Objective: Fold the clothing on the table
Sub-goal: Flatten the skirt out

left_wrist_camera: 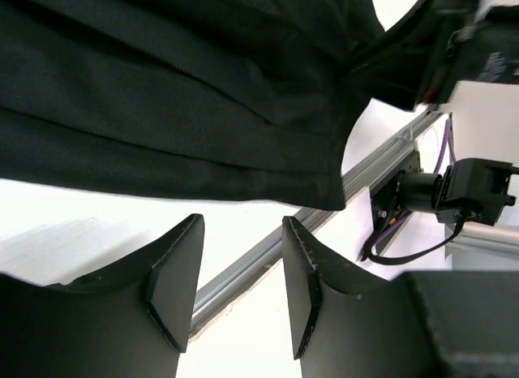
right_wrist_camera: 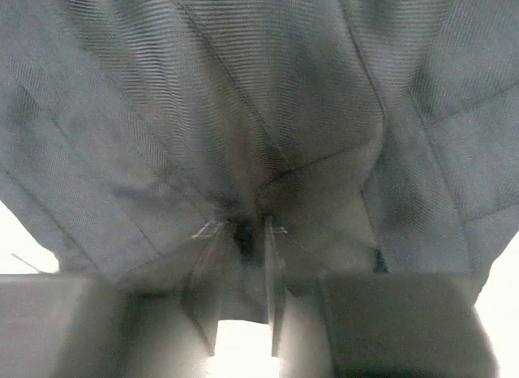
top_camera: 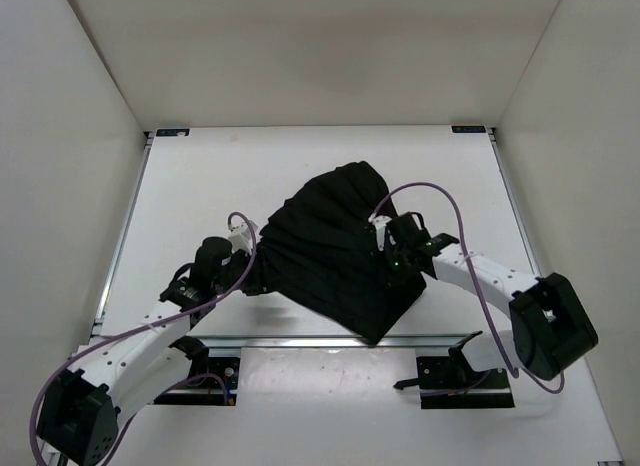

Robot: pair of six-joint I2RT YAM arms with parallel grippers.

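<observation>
My right end effector (right_wrist_camera: 243,230) is clenched on the clothing (top_camera: 320,246). My left end effector (left_wrist_camera: 242,232) gapes empty, with the clothing at its 12 o'clock.

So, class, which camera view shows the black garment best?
The top view: nearly the whole garment shows, outline and pleats. The left wrist view catches only a hanging hem above the open left gripper; the right wrist view is a blurred close-up of fabric pinched in the right gripper.

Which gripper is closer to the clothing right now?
Right. The right gripper pinches the clothing; the left gripper hangs open at its edge, jaws empty.
</observation>
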